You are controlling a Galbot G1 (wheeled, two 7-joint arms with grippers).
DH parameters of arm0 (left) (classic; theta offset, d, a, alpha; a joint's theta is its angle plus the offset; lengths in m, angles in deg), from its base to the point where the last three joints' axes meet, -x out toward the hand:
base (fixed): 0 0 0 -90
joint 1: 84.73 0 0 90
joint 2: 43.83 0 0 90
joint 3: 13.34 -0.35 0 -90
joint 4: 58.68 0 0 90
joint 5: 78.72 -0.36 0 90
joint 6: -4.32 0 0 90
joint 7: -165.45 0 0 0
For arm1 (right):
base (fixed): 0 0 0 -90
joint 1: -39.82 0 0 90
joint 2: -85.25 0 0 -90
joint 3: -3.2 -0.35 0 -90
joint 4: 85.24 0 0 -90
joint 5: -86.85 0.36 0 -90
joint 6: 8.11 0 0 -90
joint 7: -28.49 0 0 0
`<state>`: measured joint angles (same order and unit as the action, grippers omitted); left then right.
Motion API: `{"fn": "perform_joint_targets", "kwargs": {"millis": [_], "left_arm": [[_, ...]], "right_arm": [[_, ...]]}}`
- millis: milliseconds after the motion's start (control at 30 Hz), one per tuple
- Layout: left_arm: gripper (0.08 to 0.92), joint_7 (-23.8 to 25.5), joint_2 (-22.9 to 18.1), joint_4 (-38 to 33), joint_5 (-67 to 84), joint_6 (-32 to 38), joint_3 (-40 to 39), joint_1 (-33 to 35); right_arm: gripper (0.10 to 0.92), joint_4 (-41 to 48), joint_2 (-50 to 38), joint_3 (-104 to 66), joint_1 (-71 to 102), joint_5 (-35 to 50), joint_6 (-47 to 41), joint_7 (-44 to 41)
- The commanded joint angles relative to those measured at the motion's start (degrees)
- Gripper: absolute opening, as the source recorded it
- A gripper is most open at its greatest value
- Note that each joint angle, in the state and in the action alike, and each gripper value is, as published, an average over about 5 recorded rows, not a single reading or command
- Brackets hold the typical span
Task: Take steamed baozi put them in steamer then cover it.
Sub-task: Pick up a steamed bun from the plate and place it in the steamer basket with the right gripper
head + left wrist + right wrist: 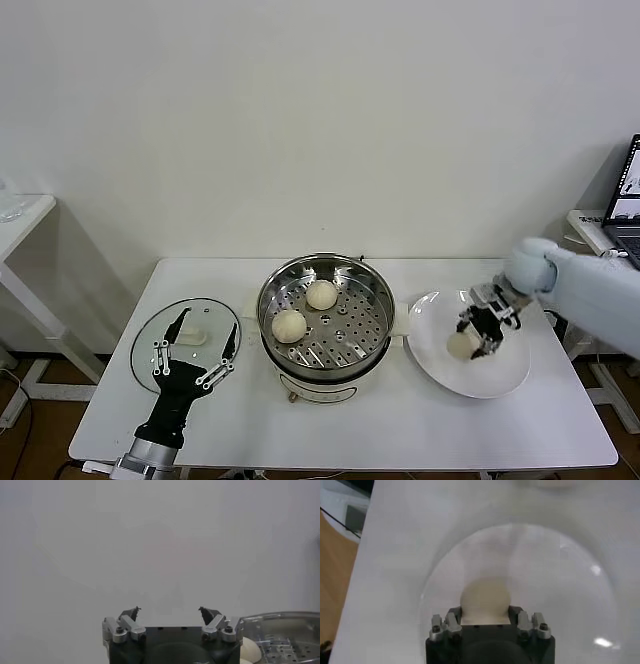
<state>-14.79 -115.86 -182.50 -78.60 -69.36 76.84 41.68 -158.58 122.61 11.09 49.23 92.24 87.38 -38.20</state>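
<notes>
1. Steamer [325, 315] upright at table centre, open mouth facing up, round so no long axis to call; two steamed baozi [305, 310] sitting dome-up on the perforated tray, side by side, near each other.
2. Right gripper [474, 337] down over the white plate [500, 375], fingers closed around a third baozi [485, 598] resting on the plate.
3. Cover [150, 335] lying flat on the table to the steamer's left, handle up, well apart from the plate.
4. Left gripper [196, 343] parked above the cover, fingers [132, 613] spread wide, holding nothing.
5. Right wrist view showing the bun snug between the jaws; left wrist view catching only the steamer rim and a bun edge.
6. Laptop [625, 205] at far right, clear of the work.
</notes>
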Motion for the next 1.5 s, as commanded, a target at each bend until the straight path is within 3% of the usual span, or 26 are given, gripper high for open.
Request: {"fn": "perform_joint_targets", "kwargs": {"millis": [33, 200, 500, 1500], "left_arm": [[0.823, 0.02, -0.04, -0.51, 0.22, -0.15, 0.04, -0.03], [0.823, 0.01, -0.08, -0.84, 0.22, -0.03, 0.25, 0.18], [0.823, 0.0, -0.17, -1.13, 0.23, 0.33, 0.65, 0.59], [0.823, -0.11, -0.52, -0.92, 0.31, 0.66, 0.76, 0.38]], "right_arm": [[0.651, -4.49, 8.66, 3.04, -20.54, 2.67, 18.4, -2.97], [0.652, -8.07, 16.46, 5.64, -25.96, 2.21, 23.93, -2.26], [0.653, -15.15, 24.56, 6.53, -22.31, -6.68, 29.76, -0.54], [0.658, -16.01, 29.67, 7.29, -10.39, -17.56, 33.71, -0.35]]}}
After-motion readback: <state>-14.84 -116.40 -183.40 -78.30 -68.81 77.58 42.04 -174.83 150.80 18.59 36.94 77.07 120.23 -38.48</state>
